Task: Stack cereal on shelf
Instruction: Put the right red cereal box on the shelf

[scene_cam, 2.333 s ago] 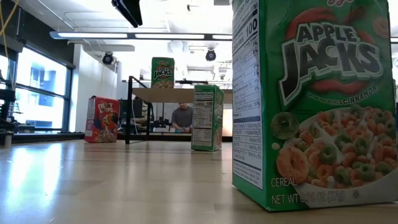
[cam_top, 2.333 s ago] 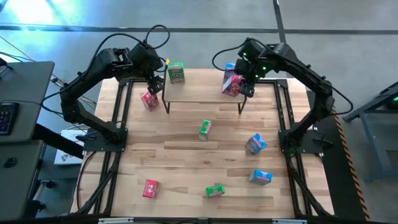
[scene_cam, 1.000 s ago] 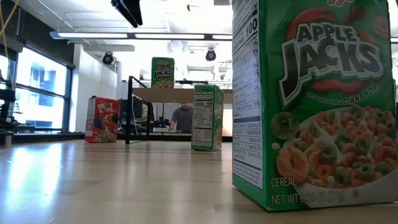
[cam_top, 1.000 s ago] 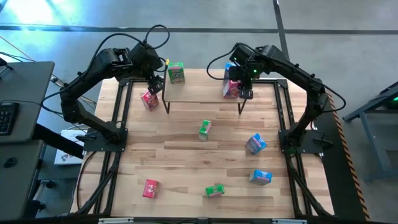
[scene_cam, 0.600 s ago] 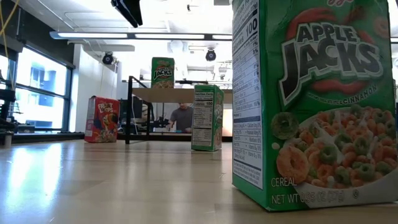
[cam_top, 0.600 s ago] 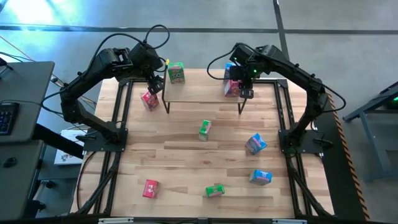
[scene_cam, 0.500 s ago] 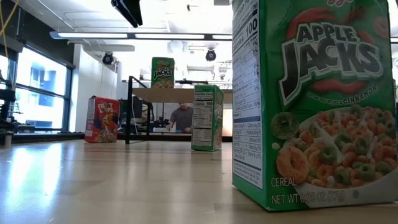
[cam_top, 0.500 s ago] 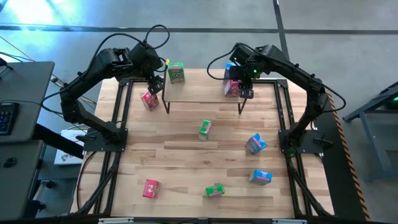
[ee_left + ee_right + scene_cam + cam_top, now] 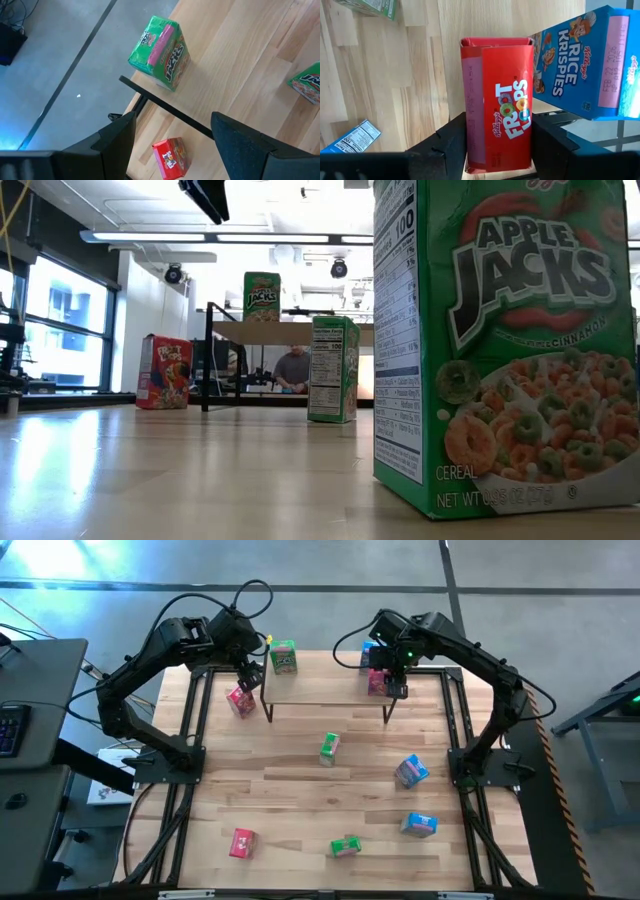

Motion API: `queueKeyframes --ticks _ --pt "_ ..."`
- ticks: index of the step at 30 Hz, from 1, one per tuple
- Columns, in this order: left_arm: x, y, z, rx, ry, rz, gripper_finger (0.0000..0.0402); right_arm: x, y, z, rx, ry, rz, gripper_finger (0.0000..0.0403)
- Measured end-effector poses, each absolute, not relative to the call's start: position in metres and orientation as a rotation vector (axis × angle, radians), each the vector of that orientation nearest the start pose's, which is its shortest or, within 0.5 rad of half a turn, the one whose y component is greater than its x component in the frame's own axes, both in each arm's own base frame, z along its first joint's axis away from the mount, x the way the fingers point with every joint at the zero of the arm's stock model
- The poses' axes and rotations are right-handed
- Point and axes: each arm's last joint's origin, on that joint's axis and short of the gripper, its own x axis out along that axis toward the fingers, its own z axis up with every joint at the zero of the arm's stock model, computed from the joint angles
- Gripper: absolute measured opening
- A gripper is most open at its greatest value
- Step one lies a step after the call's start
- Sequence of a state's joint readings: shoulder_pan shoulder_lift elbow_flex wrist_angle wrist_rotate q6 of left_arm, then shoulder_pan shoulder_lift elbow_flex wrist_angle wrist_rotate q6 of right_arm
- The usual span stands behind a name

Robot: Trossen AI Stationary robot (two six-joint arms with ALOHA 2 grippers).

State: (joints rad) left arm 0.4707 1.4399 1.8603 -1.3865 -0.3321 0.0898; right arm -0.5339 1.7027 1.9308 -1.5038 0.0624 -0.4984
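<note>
Cereal box [image 9: 499,131] upright between right fingers [image 9: 451,142].

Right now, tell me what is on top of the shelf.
On the shelf: a green box at its left end, a red box and a blue box at its right end. The right gripper covers part of them.

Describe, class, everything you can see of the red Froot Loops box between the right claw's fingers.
The red Froot Loops box is a small printed cardboard carton, red with a pinker side panel and its name in white and coloured letters. It stands upright at the right end of the shelf, its top flap closed. A blue Rice Krispies box stands close beside it. The right claw straddles it, one dark finger along each side; whether they still press it is unclear.
</note>
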Motion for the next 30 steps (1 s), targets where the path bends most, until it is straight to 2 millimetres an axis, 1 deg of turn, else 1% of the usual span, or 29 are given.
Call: queueKeyframes --ticks 10,18,24,27,30 --pt "0.2086 0.1167 0.4418 0.010 1.020 0.693 0.0248 0.2641 -0.1579 0.3865 -0.095 1.335 -0.191 0.0181" --pt "0.2086 0.1167 0.4417 0.010 1.021 0.693 0.0248 0.2640 -0.1578 0.3865 -0.088 1.335 -0.195 0.0210" --pt "0.2086 0.1167 0.4417 0.010 1.021 0.693 0.0248 0.2638 -0.1580 0.3866 -0.084 1.337 -0.207 0.0216" --pt "0.2086 0.1167 0.4418 0.010 1.020 0.693 0.0248 0.2616 -0.1566 0.3879 -0.057 1.340 -0.224 0.0216" --pt "0.2086 0.1167 0.4417 0.009 1.020 0.693 0.0248 0.2570 -0.1540 0.3948 -0.043 1.346 -0.231 0.0216"
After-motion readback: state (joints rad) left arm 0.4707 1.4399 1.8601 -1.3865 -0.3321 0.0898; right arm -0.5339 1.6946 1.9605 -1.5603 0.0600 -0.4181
